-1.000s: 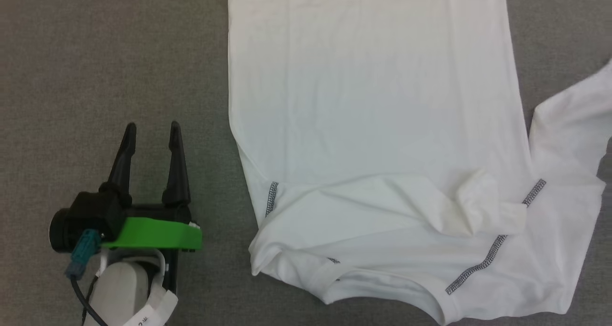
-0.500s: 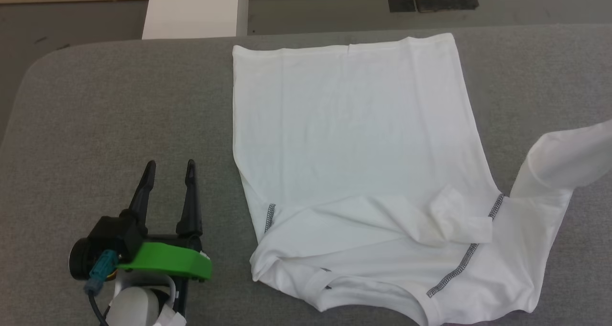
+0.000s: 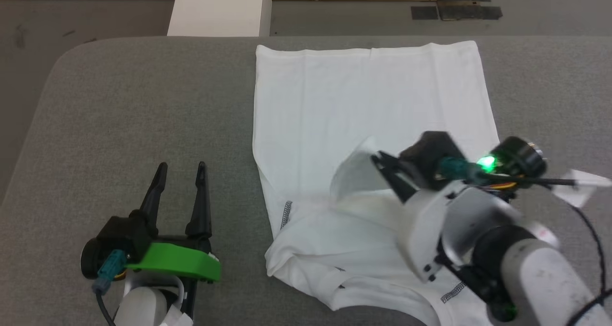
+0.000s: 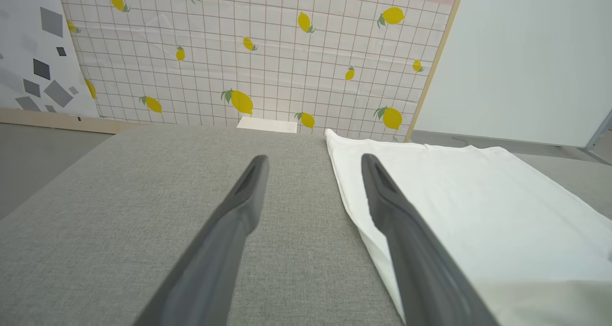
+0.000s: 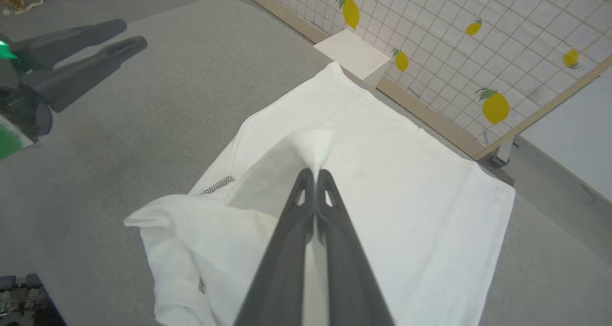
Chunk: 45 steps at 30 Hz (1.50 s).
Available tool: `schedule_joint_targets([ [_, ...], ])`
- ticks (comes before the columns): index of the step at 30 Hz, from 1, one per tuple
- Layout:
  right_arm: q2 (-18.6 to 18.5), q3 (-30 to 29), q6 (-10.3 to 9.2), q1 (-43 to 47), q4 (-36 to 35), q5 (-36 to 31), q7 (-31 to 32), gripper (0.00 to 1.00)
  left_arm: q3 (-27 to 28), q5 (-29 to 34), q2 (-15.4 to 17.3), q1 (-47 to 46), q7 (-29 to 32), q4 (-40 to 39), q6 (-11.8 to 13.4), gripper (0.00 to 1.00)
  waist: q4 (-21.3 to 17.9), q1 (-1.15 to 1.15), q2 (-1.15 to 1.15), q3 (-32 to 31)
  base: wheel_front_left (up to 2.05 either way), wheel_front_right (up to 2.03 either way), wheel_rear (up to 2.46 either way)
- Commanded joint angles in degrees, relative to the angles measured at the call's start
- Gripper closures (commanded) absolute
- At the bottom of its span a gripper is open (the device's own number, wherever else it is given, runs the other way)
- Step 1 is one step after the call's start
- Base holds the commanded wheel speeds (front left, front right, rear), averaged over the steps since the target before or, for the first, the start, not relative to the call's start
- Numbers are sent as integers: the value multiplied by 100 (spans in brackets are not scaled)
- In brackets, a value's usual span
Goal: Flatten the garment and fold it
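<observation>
Head view: garment (image 3: 373, 92) lying mostly flat on grey table (image 3: 119, 101), one flap pinched and lifted at tips of clenched right gripper (image 3: 377, 158), body spread beyond them. Left gripper (image 3: 181, 170) splayed, empty, shirt edge near, right of its fingers. Flattening nearly done, folding seemingly just begun.

The right end effector (image 3: 378, 160) pinches a raised fold of the garment (image 3: 373, 92).

Part of garment (image 3: 373, 92) behind right arm (image 3: 478, 221)

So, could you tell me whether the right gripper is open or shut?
Shut: the right gripper has its fingers pressed together, pinching a fold of the shirt.
</observation>
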Motion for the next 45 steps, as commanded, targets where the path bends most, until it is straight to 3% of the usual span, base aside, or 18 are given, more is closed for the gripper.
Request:
schedule_joint_targets([
  [1,61,254,-8,-146,279,63,-85,100,-7,-38,-45,-54,-20,9,-22,0,111,1,0,121,0,0,0],
  [13,589,1868,-8,-721,2791,305,-703,100,14,-72,-132,-274,-20,60,-67,0,381,1,0,501,0,0,0],
  [23,827,2652,-8,-1179,4138,708,-888,100,-71,-64,-168,-362,-21,117,-91,0,462,1,0,578,0,0,0],
  [24,827,2677,-8,-1169,4198,804,-886,58,-74,-64,-170,-358,-21,124,-91,0,454,1,0,560,0,0,0],
  [25,822,2695,-8,-1159,4210,891,-919,8,-71,-62,-172,-348,-21,134,-90,0,439,1,0,531,0,0,0],
  [26,816,2667,-8,-1141,4187,1002,-1007,0,-65,-59,-173,-332,-21,145,-88,0,417,1,0,496,0,0,0],
  [33,660,1788,-8,-803,3263,1325,-2155,0,4,2,-173,-165,-21,211,-104,0,148,1,0,186,0,0,0],
  [39,577,404,-8,-9,2185,1008,-3321,0,40,49,-114,-76,-21,231,-138,0,-168,1,0,-16,0,0,0],
  [45,789,-970,-8,820,1548,601,-4317,0,-28,111,49,-203,-21,274,-173,0,-498,1,0,12,0,0,0],
])
